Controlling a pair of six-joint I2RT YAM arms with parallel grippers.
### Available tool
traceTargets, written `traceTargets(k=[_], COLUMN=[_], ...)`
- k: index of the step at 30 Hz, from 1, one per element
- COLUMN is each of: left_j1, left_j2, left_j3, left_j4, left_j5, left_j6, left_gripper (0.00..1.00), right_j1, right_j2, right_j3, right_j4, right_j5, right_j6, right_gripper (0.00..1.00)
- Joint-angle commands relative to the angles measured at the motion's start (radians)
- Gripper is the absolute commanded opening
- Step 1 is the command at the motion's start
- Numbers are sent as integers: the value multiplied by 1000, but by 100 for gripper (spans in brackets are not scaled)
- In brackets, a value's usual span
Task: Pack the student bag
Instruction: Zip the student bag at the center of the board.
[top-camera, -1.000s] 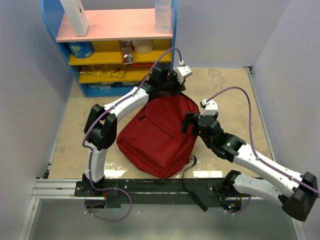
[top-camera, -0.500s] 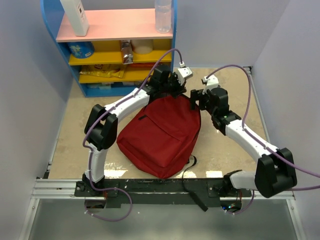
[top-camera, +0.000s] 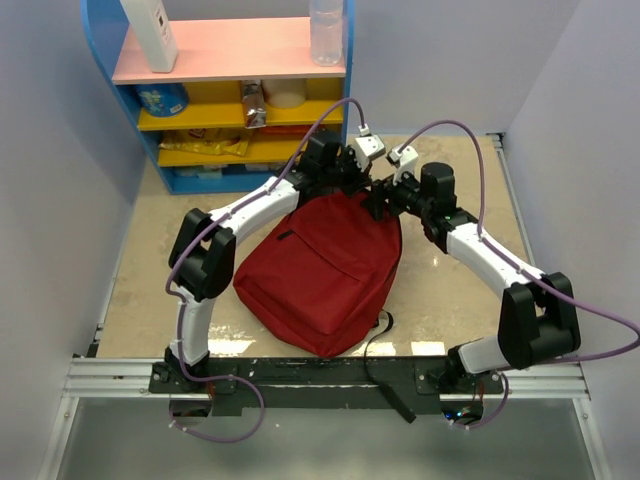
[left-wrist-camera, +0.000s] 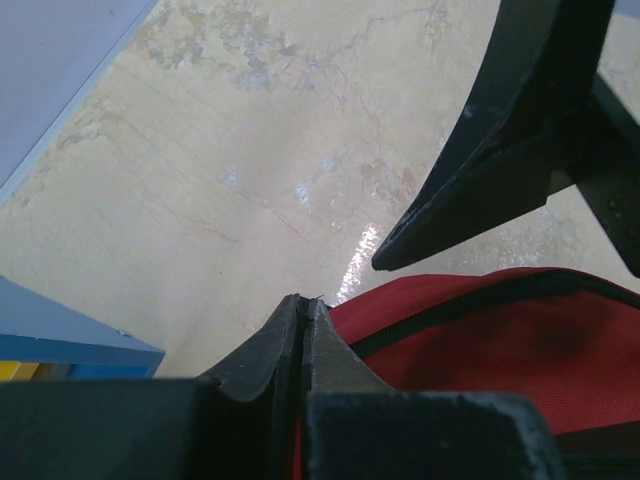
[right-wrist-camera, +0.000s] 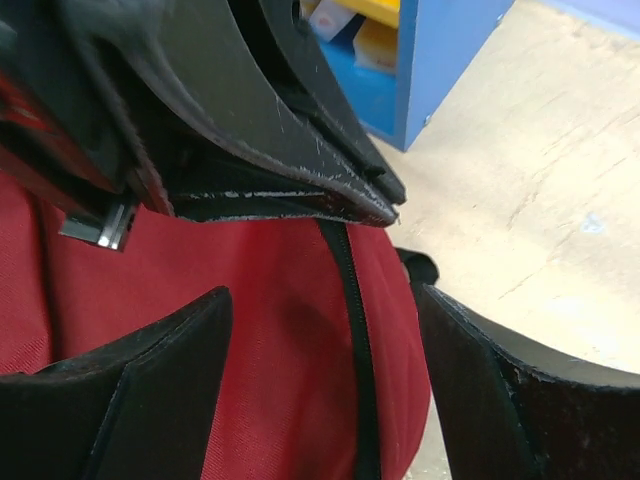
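The student bag (top-camera: 320, 270) is a dark red backpack in the middle of the table, rounded top towards the shelf and held up off the table by my left gripper. My left gripper (top-camera: 352, 185) is shut at the bag's top edge, with red fabric between its fingers (left-wrist-camera: 302, 300). My right gripper (top-camera: 382, 197) is open, right beside the left one. Its fingers straddle the bag's red top (right-wrist-camera: 270, 330) and the black zipper (right-wrist-camera: 350, 300). The zipper runs down from the left gripper's closed tips (right-wrist-camera: 385, 205). One right finger (left-wrist-camera: 520, 150) shows above the bag (left-wrist-camera: 500, 340) in the left wrist view.
A blue shelf unit (top-camera: 215, 100) stands at the back left, close behind the grippers, holding a clear bottle (top-camera: 326, 30), a white container (top-camera: 150, 35) and a blue can (top-camera: 162, 100). Grey walls close both sides. A black strap (top-camera: 385, 325) trails near the front rail (top-camera: 300, 375).
My right arm has swung from the bag's right side up to its far top, next to the left gripper. The left arm and the bag have not moved.
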Motion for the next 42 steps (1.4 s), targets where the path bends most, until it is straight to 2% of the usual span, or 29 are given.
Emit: traceTargets(k=[1, 5, 6, 11, 12, 14, 18, 19, 20, 21, 28, 33, 38, 42], left_j1=[-6, -8, -8, -6, -6, -8, -8, -6, -8, -8, -5, 3, 20, 26], left_j2=[-69, -74, -74, -82, -83, -89, -92, -94, -95, -97, -111, -123, -140, -160], left_j3=[9, 9, 9, 9, 9, 11, 22, 20, 19, 17, 3, -23, -27, -32], left_j4=[55, 53, 55, 50, 49, 53, 53, 52, 52, 50, 40, 38, 35, 30], left_j5=[22, 22, 22, 22, 22, 22, 20, 19, 17, 17, -18, -38, -49, -53], left_j6=[-10, -10, -10, -10, -13, -19, -25, -25, -25, -25, 10, 37, 48, 53], left_gripper=[0, 0, 0, 0, 0, 0, 0, 0, 0, 0, 0, 0, 0, 0], right_j1=[-8, -16, -19, -31, -42, -60, -69, -71, -71, -72, -71, -72, -72, -69], right_j2=[22, 39, 40, 39, 43, 42, 24, 17, 4, -4, -179, -321, -429, -530], right_j3=[29, 32, 31, 9, 11, -4, -24, -27, -30, -33, -144, -178, -196, -240], right_j4=[17, 15, 18, 31, 26, 43, 60, 57, 57, 52, 28, -110, -277, -374], right_j5=[-70, -67, -58, 14, 26, 8, 17, 22, 34, 46, 267, 418, 462, 433], right_j6=[-1, 39, 42, 87, 94, 122, 139, 139, 142, 148, 269, 335, 369, 438], right_gripper=[77, 70, 64, 48, 36, 22, 13, 10, 2, 0, 0, 0, 0, 0])
